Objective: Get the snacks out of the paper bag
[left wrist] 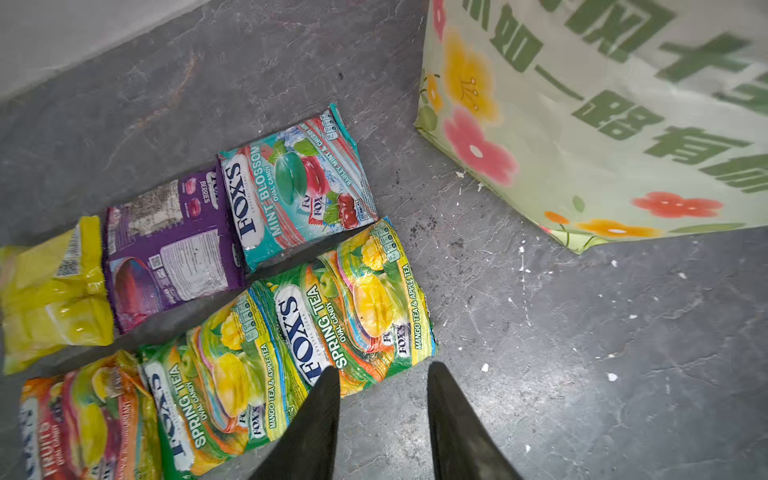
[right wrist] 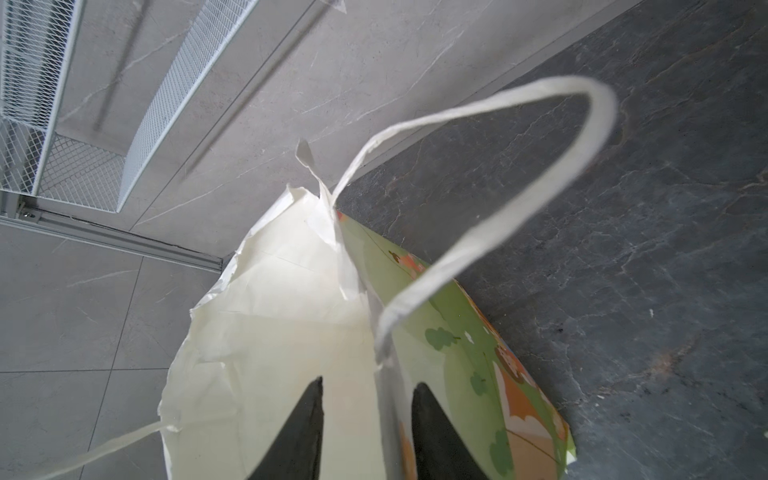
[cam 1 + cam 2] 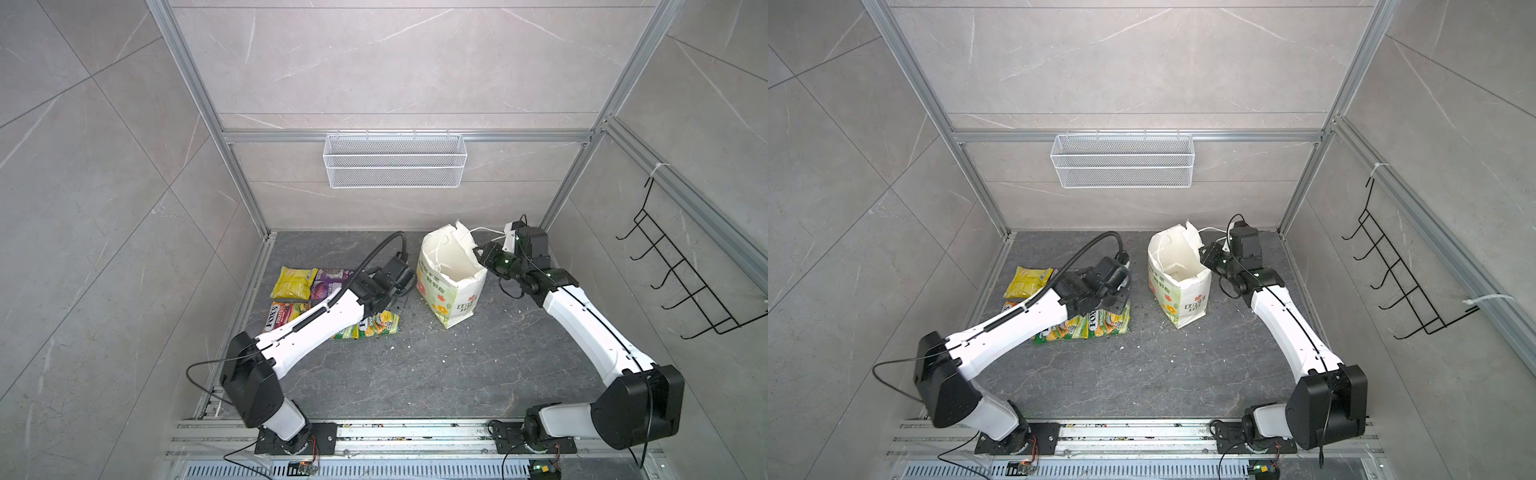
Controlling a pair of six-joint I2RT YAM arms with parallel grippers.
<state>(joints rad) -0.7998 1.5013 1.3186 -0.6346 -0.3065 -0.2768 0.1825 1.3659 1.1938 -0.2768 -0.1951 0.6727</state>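
- Done so far: all six snacks lie flat on the table, outside the paper bag. They are the yellow packet, purple packet, teal-red packet, nearer green-yellow packet, second green-yellow packet and orange-red packet.
- Left to do: in both top views the bag's mouth shows only bare white paper. I judge the emptying finished, with only the arms to pull clear.
- Left gripper: the jaws stand apart with nothing between them. One fingertip hangs over the edge of the nearer green-yellow packet. The other packets spread ahead of it and to its left. The bag is ahead to its right, near but apart.
- Right gripper: the jaws stand apart and straddle the bag's rim, one finger inside the mouth and one outside the printed wall. As far as I can see they are not pinching it. The cord handle loops ahead of the fingers.
- The bag stands upright, long axis vertical with a slight lean, mouth up. Its flowered front is turned toward the left gripper.
- The packets look nearly as wide as long, so I cannot tell their long axis. The lettering on the nearer green-yellow packet runs roughly in line with the left fingers.
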